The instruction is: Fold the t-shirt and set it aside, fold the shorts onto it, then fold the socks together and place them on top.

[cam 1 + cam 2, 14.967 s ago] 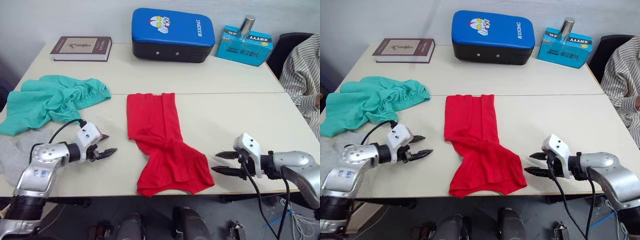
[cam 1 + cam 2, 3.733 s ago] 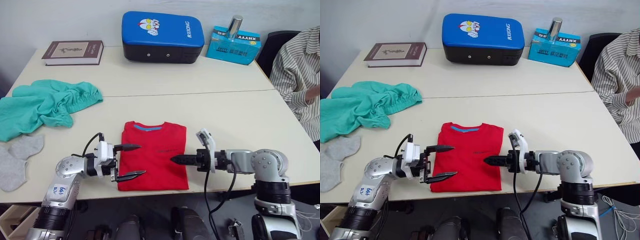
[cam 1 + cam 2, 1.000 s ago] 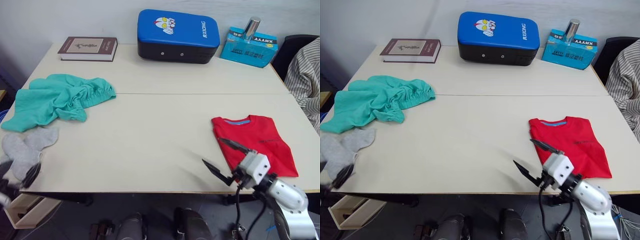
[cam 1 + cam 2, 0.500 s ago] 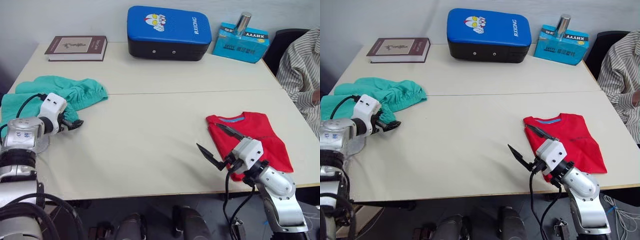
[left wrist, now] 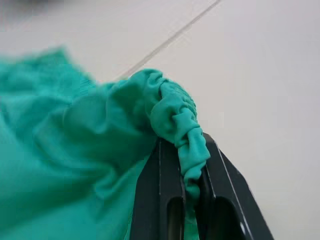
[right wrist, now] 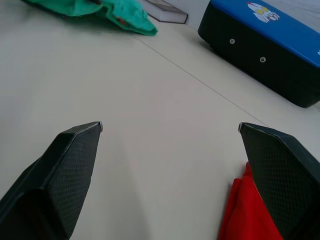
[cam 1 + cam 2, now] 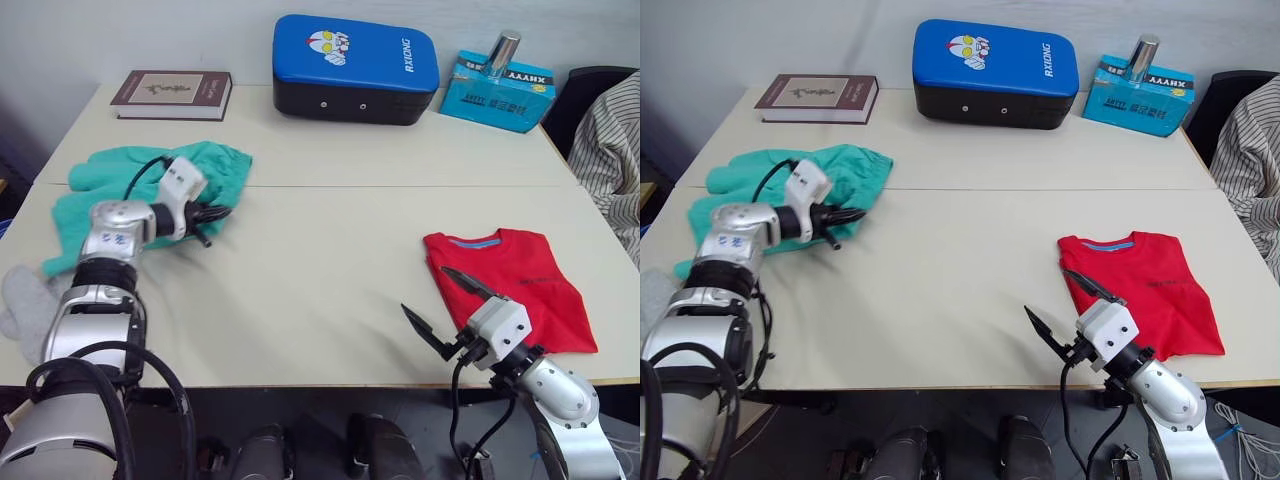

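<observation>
My left pincer clamps shorts waistband to drag for folding | right pincer wide, clear of folded t-shirt

t-shirt: I see bright red, with a thin blue band inside the collar and a small dark chest mark.
shorts: I read them as teal green with a small patch of red.
sock: light grey, plain.
left gripper: black fingers on a white and silver wrist.
right gripper: black fingers, finely cross-hatched in my wrist view; white block behind.
table: pale cream.
pad: blue top with a cartoon face and white lettering, black sides.
book: dark brown cover, pale panel.
box: cyan, dark print.
sleeve: white with thin dark stripes.
</observation>
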You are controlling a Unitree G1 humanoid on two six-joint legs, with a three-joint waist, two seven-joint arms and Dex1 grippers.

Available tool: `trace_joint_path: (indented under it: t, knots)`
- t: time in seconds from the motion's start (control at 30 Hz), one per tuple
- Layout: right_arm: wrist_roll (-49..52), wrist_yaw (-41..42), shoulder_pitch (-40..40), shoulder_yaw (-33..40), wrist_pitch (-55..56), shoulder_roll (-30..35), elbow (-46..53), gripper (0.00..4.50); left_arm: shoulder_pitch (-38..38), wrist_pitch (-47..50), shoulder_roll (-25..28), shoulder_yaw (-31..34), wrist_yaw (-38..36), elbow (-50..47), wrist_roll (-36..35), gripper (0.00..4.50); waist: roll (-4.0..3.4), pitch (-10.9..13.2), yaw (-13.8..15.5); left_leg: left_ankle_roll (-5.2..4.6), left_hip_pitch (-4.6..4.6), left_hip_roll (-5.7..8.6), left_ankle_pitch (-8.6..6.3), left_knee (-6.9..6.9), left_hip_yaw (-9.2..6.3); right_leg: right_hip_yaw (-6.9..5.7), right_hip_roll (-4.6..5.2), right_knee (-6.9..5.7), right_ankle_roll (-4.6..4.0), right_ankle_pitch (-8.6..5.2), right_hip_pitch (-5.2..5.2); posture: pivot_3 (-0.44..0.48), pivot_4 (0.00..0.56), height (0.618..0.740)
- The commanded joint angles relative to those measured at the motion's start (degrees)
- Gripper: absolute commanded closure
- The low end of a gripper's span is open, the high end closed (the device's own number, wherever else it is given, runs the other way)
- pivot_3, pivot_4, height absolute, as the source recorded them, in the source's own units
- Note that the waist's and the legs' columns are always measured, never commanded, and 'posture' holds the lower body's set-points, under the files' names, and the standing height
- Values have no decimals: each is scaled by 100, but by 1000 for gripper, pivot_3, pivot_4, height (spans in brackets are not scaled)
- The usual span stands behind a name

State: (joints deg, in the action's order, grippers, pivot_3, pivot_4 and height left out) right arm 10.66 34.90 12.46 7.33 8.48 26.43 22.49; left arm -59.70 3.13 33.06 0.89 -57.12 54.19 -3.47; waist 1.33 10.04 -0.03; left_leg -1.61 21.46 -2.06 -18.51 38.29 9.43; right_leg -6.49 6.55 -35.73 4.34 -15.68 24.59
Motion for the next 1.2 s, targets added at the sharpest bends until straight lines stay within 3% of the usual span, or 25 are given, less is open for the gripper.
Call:
trace_joint_path:
  t: [0.03, 0.2, 0.37, 0.5, 0.63, 0.77, 0.9, 1.0, 1.03, 1.2]
  knots:
    - [94, -46, 156, 302, 6, 148, 343, 0, 530, 559, -378, -323, -746, -1844, -488, 4476, -2, 0, -19, -1, 0, 1, 0, 0, 0, 1, 0, 1, 1, 0, -1, 0, 150, 740]
    - [136, -53, 359, 467, -63, 246, 433, 0, 1654, 1740, -1025, -906, -875, -4066, -1004, 4476, -7, 1, -55, 0, -13, -9, 1, 3, 12, 27, -11, -2, 6, 0, -4, 0, 150, 740]
    - [48, -22, 447, 575, -226, 414, 501, 0, 2409, 1832, -1330, -1785, -850, -5015, -800, 4476, -9, 2, -15, 7, -28, -11, 9, 11, 5, 57, -9, -2, 2, -2, -8, 0, 150, 740]
    - [210, 1, 376, 770, -487, 614, 587, 0, 2501, 1791, -1581, -1867, -684, -5510, -963, 3315, -9, 3, 5, 4, -22, -9, 8, 15, -7, 66, 0, -2, 0, -2, -9, 0, 150, 740]
    - [511, 392, 111, 633, -1181, 1124, 963, 0, 2388, 1949, -1052, -1764, -1216, -6000, -1224, 2078, -16, 4, -22, 1, -16, -12, 5, 25, -15, 63, 3, -2, -2, -3, -10, 0, 150, 740]
    - [1001, 827, -281, 386, -2035, 1690, 1378, 0, 2193, 1880, -954, -1299, -1423, -5950, -1782, 855, -22, 7, -2, 5, -16, -28, 4, 32, -27, 53, 2, -2, -13, -9, -15, 0, 150, 740]
    - [1155, 877, -727, -410, -2839, 1808, 1813, 0, 2000, 1251, -472, -887, -1472, -5363, -1539, 855, -22, 7, 1, 3, -9, -27, 2, 39, -35, 45, 0, 0, -13, -9, -18, 0, 150, 740]
    - [970, 618, -993, -1057, -3260, 1592, 1969, 0, 2050, 555, 194, -566, -1452, -4788, -1183, 315, -22, 8, -16, 4, -2, -33, 1, 42, -42, 38, 2, 3, -15, -10, -15, 0, 150, 740]
    - [799, 443, -1057, -1224, -3327, 1475, 1937, 0, 2203, 104, 484, -540, -1493, -4643, -948, 32, -22, 8, -39, 7, -1, -36, 0, 42, -43, 36, 1, 4, -15, -10, -13, 0, 150, 740]
    - [-156, 66, -1137, -1876, -3393, 1386, 1620, 0, 3647, -191, 1349, 184, -1555, -5339, -1224, 32, -29, 12, -77, 19, 7, -50, -16, 42, -34, 28, 2, 2, -31, -20, -6, 0, 150, 740]
